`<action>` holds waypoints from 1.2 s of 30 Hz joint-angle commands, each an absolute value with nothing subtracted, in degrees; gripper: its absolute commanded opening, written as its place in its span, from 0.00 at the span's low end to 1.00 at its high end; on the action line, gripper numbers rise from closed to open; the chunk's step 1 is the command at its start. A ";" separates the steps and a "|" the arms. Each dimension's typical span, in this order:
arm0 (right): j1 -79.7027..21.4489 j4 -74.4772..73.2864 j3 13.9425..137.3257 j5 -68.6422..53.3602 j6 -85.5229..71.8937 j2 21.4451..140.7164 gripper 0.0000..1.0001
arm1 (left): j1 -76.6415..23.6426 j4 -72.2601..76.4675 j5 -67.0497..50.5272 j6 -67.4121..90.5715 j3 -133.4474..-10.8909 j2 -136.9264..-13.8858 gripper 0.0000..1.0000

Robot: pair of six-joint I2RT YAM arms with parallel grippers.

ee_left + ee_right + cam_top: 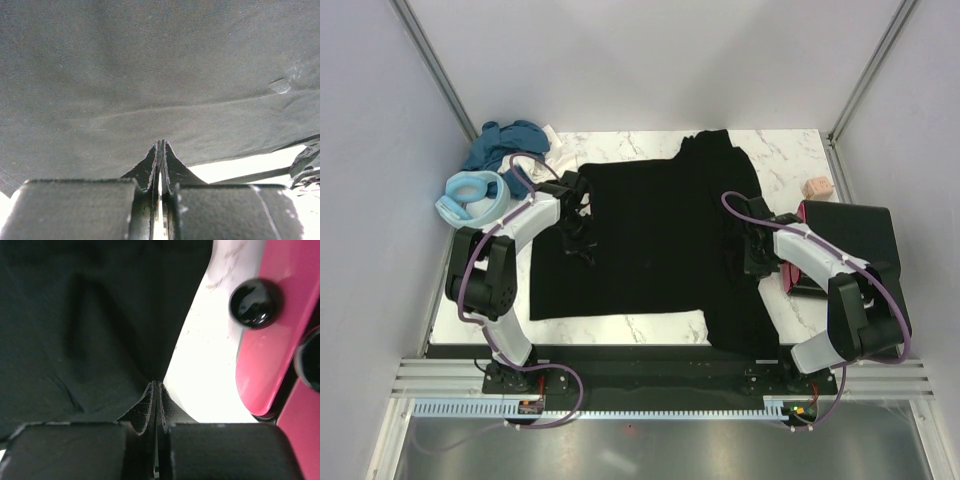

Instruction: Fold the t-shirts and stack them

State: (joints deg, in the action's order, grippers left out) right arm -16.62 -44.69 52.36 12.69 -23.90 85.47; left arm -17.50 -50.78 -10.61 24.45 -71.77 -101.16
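Note:
A black t-shirt (650,245) lies spread across the marble table (785,155), one sleeve reaching the back and its lower right part hanging over the front edge. My left gripper (577,236) is at its left edge, shut, with its tips (161,143) over the cloth (150,75). My right gripper (750,252) is at the shirt's right edge. It is shut too, tips (155,383) meeting right on the border of the black cloth (75,325). More t-shirts are bunched at the back left: teal-blue (505,143) and white, beside a light blue ring-shaped object.
A pink and black object (840,245) lies at the table's right side, close to my right arm; its pink face (272,340) carries a round black knob (255,302). A small pinkish-beige block (817,186) sits behind it. Grey walls enclose the table.

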 commanded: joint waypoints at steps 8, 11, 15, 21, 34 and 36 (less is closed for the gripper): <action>-17.05 -42.01 61.95 15.12 -22.50 96.32 0.00 | -17.84 -49.92 -10.81 22.67 -72.42 -100.37 0.02; -17.49 -42.36 63.71 15.90 -21.97 100.19 0.00 | -17.75 -49.75 -10.11 22.85 -72.42 -101.25 0.02; -17.75 -46.04 65.13 18.98 -22.50 103.09 0.00 | -17.75 -50.01 -8.97 23.29 -73.21 -103.62 0.02; -17.75 -50.00 65.13 24.34 -23.55 105.03 0.00 | -17.75 -52.20 -10.72 25.40 -75.84 -111.53 0.02; -13.19 -52.91 64.51 28.12 -23.90 102.83 0.00 | -11.96 -52.29 -11.51 27.16 -74.80 -117.69 0.02; -12.92 -53.26 64.69 28.47 -23.91 102.75 0.00 | -10.12 -52.21 -10.73 26.63 -74.45 -117.77 0.02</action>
State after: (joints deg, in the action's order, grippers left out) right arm -13.72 -51.09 64.16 25.15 -22.83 104.07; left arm -13.65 -54.35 -15.25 26.15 -76.36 -114.91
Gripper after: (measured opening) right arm 0.006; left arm 0.025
